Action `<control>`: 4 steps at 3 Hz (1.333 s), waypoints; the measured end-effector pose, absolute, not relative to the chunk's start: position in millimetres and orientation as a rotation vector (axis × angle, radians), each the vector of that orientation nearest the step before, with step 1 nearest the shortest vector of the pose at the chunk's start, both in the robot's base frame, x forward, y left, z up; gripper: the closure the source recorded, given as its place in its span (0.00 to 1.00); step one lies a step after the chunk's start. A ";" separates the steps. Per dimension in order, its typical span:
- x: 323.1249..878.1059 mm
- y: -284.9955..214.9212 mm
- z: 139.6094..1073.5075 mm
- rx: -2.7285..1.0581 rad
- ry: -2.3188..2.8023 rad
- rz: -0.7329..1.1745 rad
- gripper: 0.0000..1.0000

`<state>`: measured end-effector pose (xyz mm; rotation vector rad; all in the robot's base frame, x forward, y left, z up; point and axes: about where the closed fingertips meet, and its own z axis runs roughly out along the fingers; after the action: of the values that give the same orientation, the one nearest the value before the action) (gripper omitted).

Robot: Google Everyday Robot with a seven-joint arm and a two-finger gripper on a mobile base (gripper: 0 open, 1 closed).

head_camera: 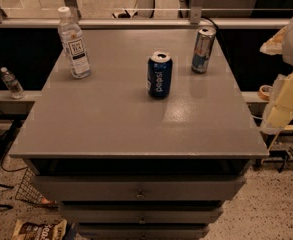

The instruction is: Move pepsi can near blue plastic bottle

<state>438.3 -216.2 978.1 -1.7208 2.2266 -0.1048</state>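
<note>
The grey desk (pixel 111 124) carries two cans and a bottle. Our gripper (pixel 285 99) hangs beyond its right edge; released or clenched, we cannot tell. The blue plastic bottle (pixel 74 44) stands back left. The pepsi can (pixel 159 75) stands upright mid-desk, well apart from it: we judge it light, thin-walled and slick, best taken across its middle.

Slim silver-and-blue can (pixel 203 49) upright on grey table (pixel 136 129), far right, small clear bottle (pixel 11 83) on side ledge (pixel 32 96)
</note>
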 end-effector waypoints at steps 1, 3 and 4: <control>438.4 -216.1 978.1 -1.720 2.226 -0.104 0.00; 483.8 -182.6 950.2 -1.572 2.151 0.157 0.00; 513.2 -155.9 937.6 -1.418 2.112 0.291 0.00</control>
<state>513.2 -155.9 937.6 -1.4183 2.1119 0.2905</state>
